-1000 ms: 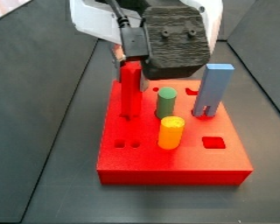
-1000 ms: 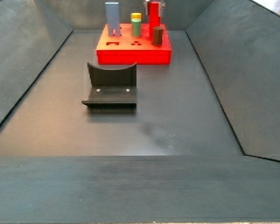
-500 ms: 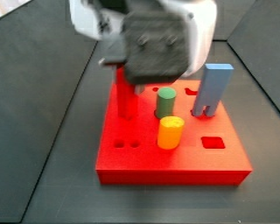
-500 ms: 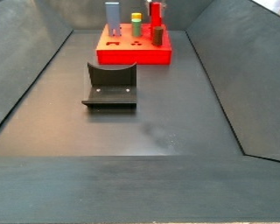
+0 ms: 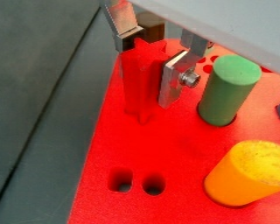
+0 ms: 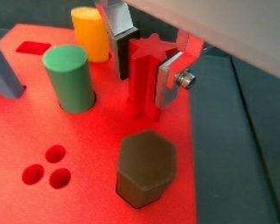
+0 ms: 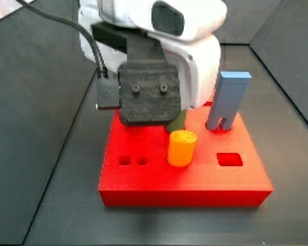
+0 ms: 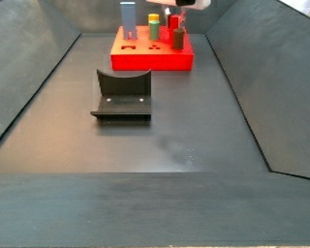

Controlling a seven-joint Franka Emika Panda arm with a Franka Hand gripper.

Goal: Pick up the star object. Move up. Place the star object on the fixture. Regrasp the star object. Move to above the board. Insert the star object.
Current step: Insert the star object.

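Both wrist views show you the red star object [image 5: 139, 83] upright in the board [image 5: 166, 157], between the gripper's [image 6: 152, 48] fingers [image 6: 170, 79]. You can see the plates parted, flanking without clamping it.

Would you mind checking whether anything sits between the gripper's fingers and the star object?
Nothing visible does. In both wrist views the gripper straddles the upright star object on the board, a finger on either side. The green cylinder stands clear beside it.

Near and far side views, shared board [image 7: 183, 183]
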